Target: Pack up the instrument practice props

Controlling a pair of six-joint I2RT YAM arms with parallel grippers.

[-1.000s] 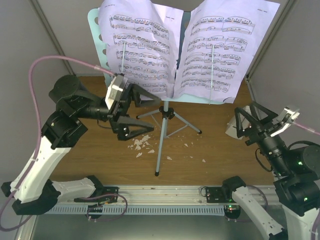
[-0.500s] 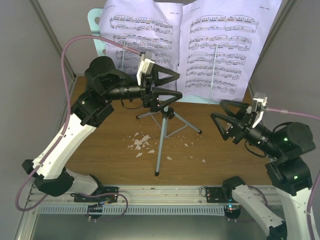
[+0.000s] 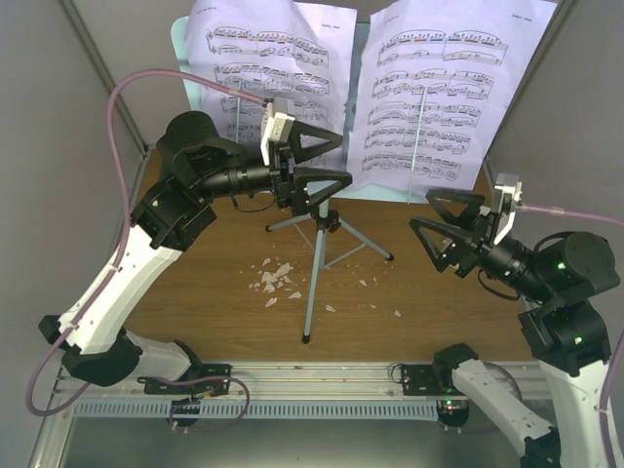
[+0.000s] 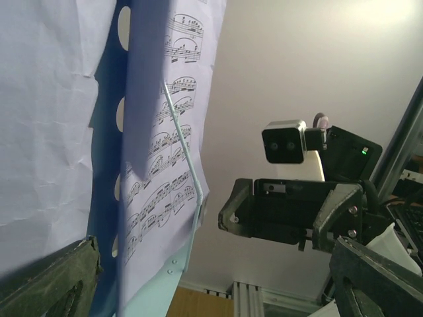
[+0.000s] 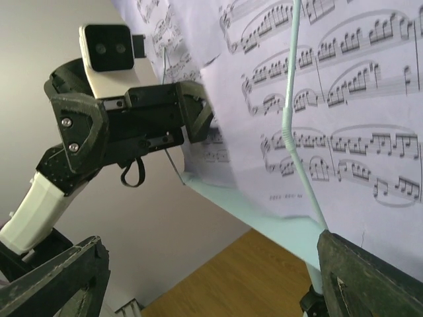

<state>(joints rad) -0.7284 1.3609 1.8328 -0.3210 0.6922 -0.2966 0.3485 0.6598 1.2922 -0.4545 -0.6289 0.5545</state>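
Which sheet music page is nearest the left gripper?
The left-hand page; from above, the left gripper overlaps its lower right corner, while the right-hand page lies farther.

wooden table (image 3: 195,292) | music stand (image 3: 312,283) tripod legs planted mid-table | white crumbs (image 3: 274,281) scattered left of near leg, a few to its right

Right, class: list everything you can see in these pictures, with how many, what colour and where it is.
music stand: one, pale blue, standing mid-table on tripod legs
sheet-music pages: two, white, side by side on the stand's desk
crumbs: several, white, on the table left of the stand's pole
table: one, brown wood
left gripper: black, jaws open, at the left page's lower edge
right gripper: black, jaws open, below the right page
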